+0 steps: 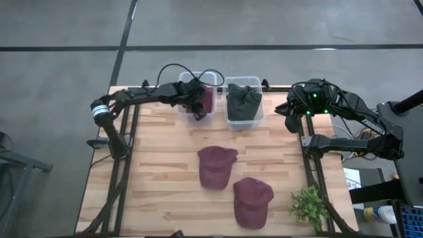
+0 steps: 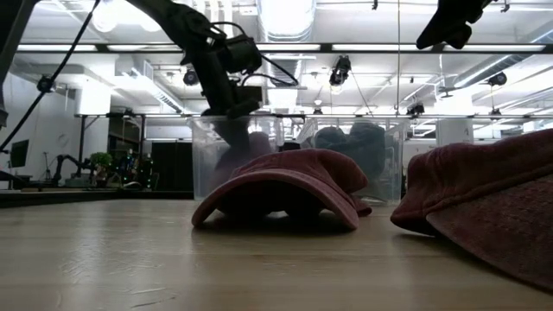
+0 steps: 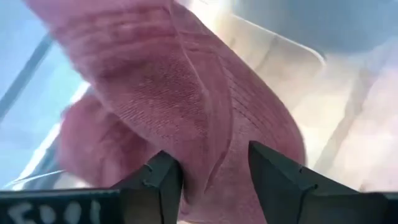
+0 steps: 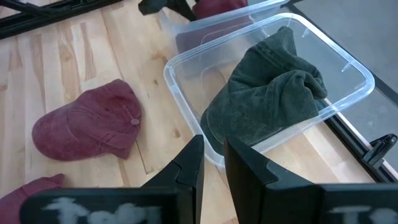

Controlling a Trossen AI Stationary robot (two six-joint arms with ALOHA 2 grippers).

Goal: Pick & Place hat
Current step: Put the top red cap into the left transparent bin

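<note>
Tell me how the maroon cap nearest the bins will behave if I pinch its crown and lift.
The maroon cap will probably sag: the one at the left gripper is folded and creased, so the cloth looks soft. Its brim seems stiffer, holding an arch in the low view. It is likely light, and may drag across the table rather than roll.

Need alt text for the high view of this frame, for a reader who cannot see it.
The left gripper is over a clear bin holding a maroon hat; a second bin holds a dark green hat. Two maroon hats lie on the wooden table; the right gripper waits.
</note>
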